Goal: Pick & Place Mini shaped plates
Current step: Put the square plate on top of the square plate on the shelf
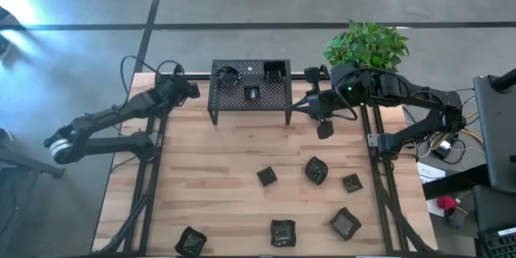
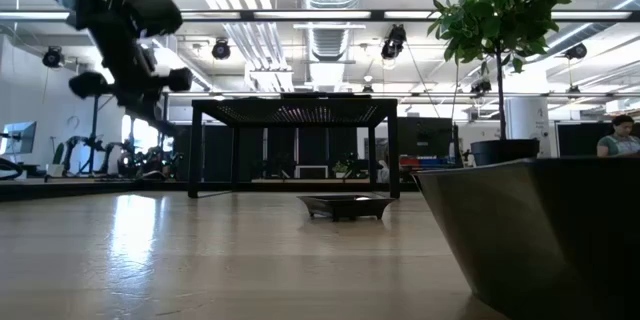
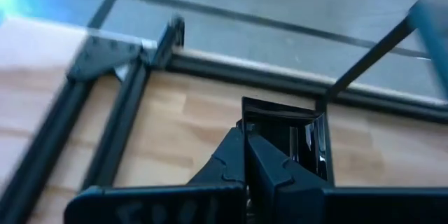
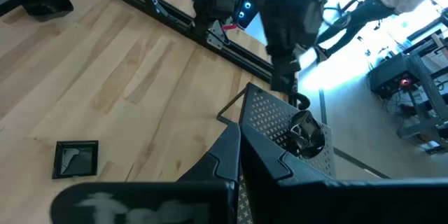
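Six mini shaped plates lie loose on the tabletop, three more on the rack.

Right pincer hangs just beside the rack's right end, its fingers pressed together and holding nothing; the nearest loose dishes, a square one and a rounded one, sit well apart from it toward the front of the tabletop, with a small square one beside the rounded one and three others farther still along the front edge. Left pincer is moving at the back left corner of the tabletop, near the rack's left end, its fingers pressed together with a dark square plate seen just past the tips. A potted plant stands behind the right pincer.
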Tool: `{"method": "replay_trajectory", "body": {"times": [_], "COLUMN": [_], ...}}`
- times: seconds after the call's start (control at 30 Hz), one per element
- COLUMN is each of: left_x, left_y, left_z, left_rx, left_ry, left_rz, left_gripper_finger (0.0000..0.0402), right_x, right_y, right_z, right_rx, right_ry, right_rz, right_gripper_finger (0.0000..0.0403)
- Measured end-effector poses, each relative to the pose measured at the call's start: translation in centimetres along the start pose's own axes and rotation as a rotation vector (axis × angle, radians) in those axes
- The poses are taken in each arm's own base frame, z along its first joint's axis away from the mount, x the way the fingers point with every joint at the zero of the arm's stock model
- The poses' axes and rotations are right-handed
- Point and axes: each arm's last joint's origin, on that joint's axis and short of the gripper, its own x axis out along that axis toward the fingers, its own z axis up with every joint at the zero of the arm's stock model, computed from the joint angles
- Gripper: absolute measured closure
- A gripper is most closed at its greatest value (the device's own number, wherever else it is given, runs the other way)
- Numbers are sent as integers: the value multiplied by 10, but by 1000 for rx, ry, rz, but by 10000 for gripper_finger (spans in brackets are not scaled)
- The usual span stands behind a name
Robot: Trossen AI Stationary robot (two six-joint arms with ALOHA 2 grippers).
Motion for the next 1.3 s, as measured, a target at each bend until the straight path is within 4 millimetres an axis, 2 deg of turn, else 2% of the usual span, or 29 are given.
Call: {"method": "replay_trajectory", "body": {"times": [0.2, 0.3, 0.63, 0.83, 0.97, 1.3], "left_x": [-20, -30, -65, -85, -90, -75], "left_y": [-12, -19, -43, -65, -80, -124], "left_z": [29, 37, 39, 38, 34, 18], "left_rx": [17, 23, 58, -12, -64, -121], "left_ry": [-60, -69, -57, -71, -44, 29], "left_rz": [-30, -79, -271, -458, -520, -520], "left_gripper_finger": [402, 402, 401, 401, 401, 401], "right_x": [0, 0, 0, 0, 0, 0], "right_y": [0, 0, 1, 1, 1, 1], "right_z": [0, 0, -1, -1, -1, -1], "right_rx": [-2, -2, 1, -2, -21, -20], "right_ry": [2, 2, 11, 13, 13, 15], "right_rz": [1, 1, 6, 7, 7, 8], "right_gripper_finger": [394, 394, 394, 394, 394, 394]}}
